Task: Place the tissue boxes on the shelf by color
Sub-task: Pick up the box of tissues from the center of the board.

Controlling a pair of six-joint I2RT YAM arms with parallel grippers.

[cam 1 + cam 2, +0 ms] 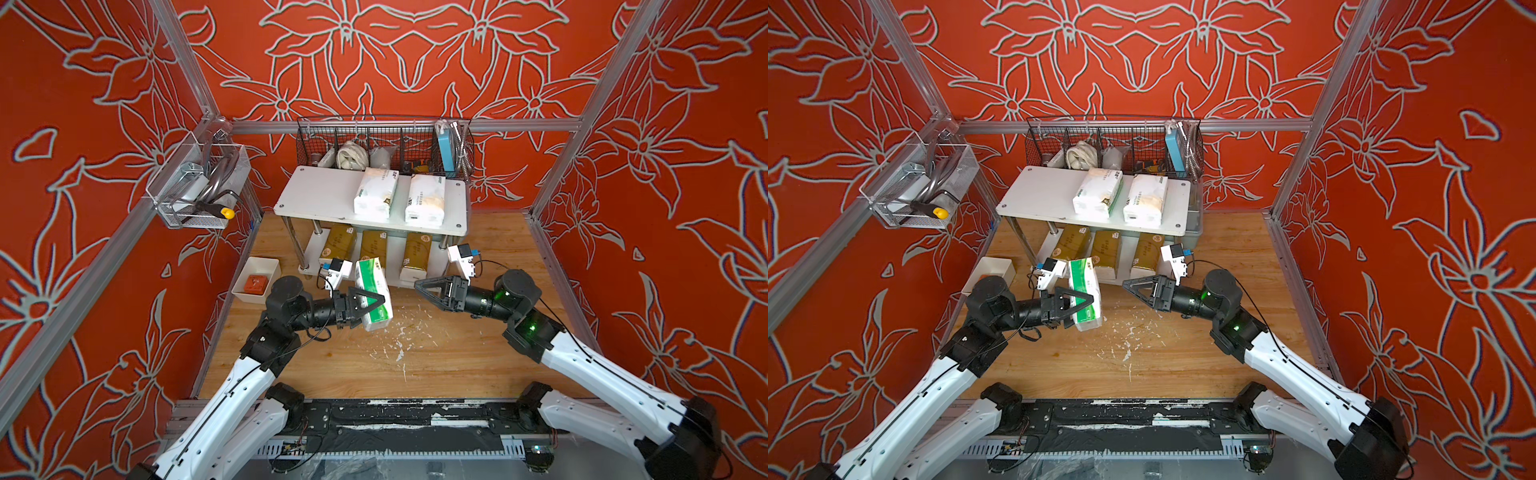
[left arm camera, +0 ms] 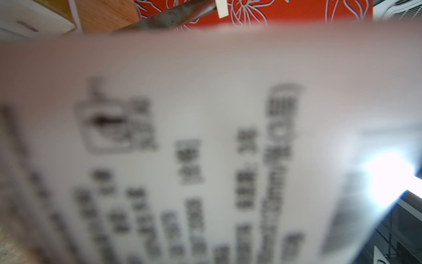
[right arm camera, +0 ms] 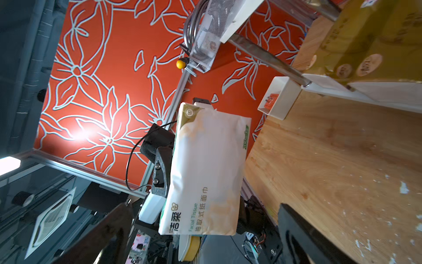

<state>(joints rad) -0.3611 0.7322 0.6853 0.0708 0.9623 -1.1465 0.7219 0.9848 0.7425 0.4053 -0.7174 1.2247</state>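
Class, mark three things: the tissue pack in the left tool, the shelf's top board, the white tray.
held tissue pack [image 1: 369, 277], a top view, green-printed face.
shelf top board [image 1: 316, 191], a top view, bare left part.
white tray [image 1: 263, 269], a top view, inner floor.

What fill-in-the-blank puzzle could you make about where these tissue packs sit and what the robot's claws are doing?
The upper board of the shelf carries ___ white packs.
The three gold packs lie on its ___ board.
The left gripper holds a third white pack off the table, while the right gripper holds ___.
Missing words: two; lower; nothing.
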